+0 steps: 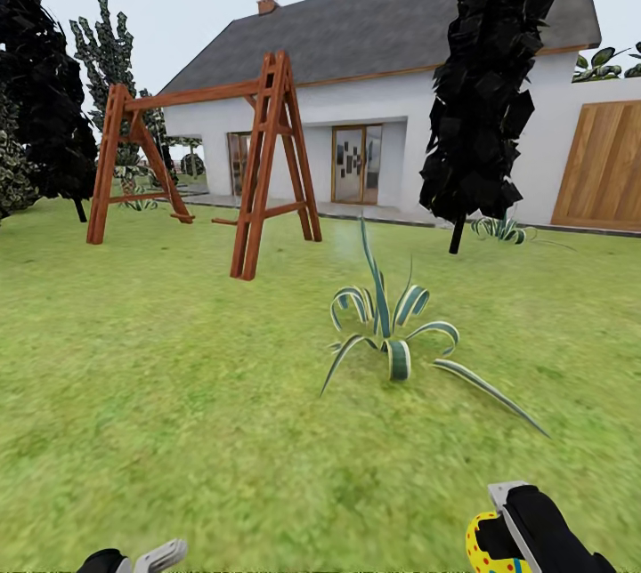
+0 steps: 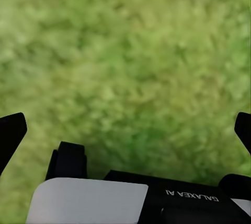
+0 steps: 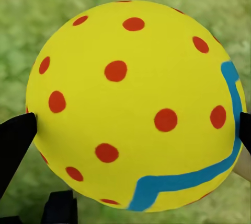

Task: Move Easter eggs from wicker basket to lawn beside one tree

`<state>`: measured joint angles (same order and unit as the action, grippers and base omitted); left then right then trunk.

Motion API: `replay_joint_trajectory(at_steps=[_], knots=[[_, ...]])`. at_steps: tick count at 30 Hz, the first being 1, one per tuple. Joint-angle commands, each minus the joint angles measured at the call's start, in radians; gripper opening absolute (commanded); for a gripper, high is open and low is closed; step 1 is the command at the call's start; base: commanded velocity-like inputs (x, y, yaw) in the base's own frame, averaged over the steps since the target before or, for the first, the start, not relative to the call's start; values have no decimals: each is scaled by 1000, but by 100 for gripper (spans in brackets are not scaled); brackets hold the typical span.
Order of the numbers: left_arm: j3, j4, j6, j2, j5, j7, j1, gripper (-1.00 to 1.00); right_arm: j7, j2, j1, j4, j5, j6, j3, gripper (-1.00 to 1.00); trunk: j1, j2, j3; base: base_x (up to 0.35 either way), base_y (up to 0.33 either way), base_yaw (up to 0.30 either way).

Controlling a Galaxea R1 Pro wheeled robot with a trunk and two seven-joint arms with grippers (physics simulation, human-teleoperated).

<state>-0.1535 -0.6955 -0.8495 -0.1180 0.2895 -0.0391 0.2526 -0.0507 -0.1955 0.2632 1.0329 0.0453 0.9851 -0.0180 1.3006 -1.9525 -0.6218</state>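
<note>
My right gripper (image 1: 495, 530) at the head view's lower right is shut on one Easter egg (image 1: 483, 548), yellow with red dots and a blue zigzag band. In the right wrist view the egg (image 3: 130, 104) sits between both black fingers (image 3: 15, 140), above the grass. My left gripper (image 1: 147, 557) is at the lower left, and in the left wrist view its fingers (image 2: 10, 132) stand wide apart, open over bare lawn (image 2: 125, 51). The lawn (image 1: 178, 377) stretches ahead. The wicker basket and the other two eggs are out of view.
A spiky striped plant (image 1: 392, 328) grows just ahead to the right. Behind it stands a dark columnar tree (image 1: 490, 84), and a wooden swing frame (image 1: 258, 164) at left centre. A white house (image 1: 374, 110) closes the back. More dark trees (image 1: 36, 110) stand far left.
</note>
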Motion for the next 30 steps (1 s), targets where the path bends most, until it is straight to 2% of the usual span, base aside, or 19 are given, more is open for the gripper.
replay_joint_trajectory(at_steps=[1, 30], knots=[[-3, -1, -5, 1, -3, -4, 1, 100, -5, -1, 1, 1, 6, 4, -2, -100, 4, -8, -4, 0, 0, 0], [-1, -1, -5, 2, -3, -4, 1, 100, -5, -1, 1, 1, 4, 4, -2, -100, 115, -211, -95, 0, 0, 0]])
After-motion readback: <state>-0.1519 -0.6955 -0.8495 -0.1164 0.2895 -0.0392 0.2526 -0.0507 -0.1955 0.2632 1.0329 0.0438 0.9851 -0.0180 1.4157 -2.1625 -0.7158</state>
